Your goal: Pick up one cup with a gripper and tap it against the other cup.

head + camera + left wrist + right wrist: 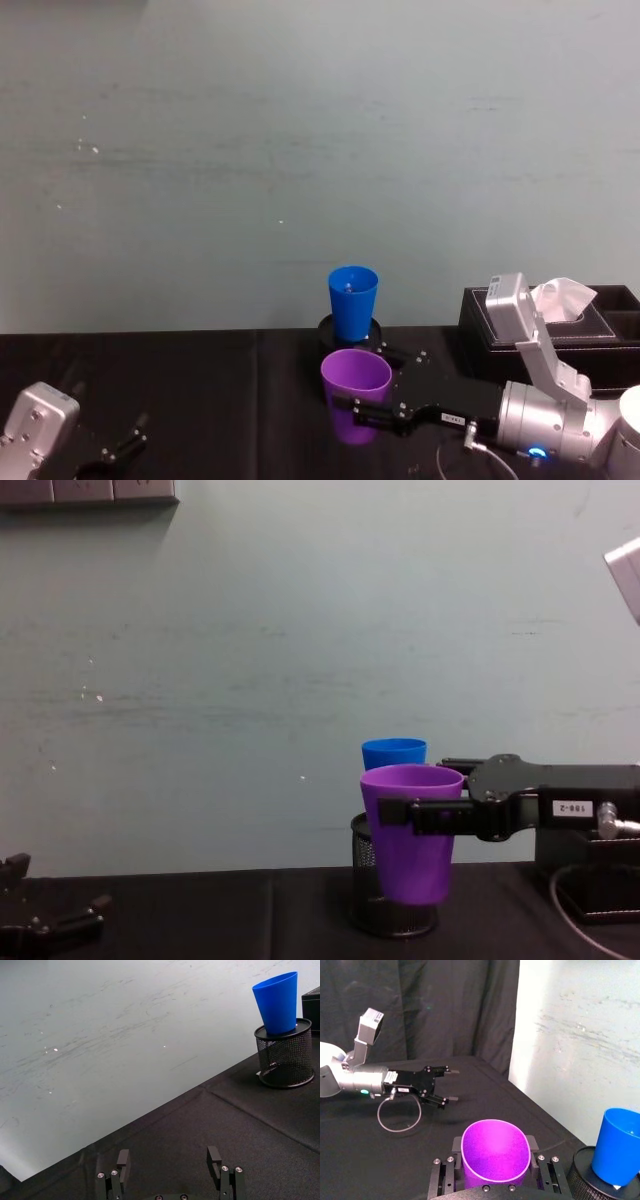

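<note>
R tool [365, 385] grips purple cup [405, 850]; L tool [168, 1155] open, idle low left; hard tap cd knock blue cup [353, 300] off pen holder [285, 1057]

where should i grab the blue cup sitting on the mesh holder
Probably grip the blue cup on its bare upper wall, just under the rim, from the robot's left side with the open left gripper. Its base sits on top of the black mesh pen holder, and the right gripper holds the purple cup in front of it.
</note>
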You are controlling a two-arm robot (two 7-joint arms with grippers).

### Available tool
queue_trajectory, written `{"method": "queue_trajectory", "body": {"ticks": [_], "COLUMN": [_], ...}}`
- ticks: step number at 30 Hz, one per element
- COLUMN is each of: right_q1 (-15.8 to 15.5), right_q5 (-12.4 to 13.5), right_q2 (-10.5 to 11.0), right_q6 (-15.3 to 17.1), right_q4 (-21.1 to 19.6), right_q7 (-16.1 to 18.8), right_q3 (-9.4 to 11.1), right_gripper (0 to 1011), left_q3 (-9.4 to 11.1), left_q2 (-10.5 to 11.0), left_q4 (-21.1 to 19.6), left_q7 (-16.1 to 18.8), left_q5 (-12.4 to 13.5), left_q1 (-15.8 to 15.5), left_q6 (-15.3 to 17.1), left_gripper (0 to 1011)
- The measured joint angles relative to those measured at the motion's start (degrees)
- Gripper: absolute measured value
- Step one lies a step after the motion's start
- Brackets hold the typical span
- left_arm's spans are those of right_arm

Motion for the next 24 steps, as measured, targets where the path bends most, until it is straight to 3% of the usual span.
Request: {"method": "queue_trajectory", "body": {"ticks": [24], "right_q1": [0.3], "right_q5": [0.9], "right_q2": [0.6], "right_q6": [0.2], "right_q4": [-0.9], "right_q7": [-0.7], "right_q3": [-0.3], "right_gripper": [739], "left_q3": [0.0], "left_q2": [0.0], "left_q4": [0.0], "left_q7": [0.0], "left_q5": [0.0], "left_q1": [0.0], "left_q6": [0.0], "left_gripper": [1000]}}
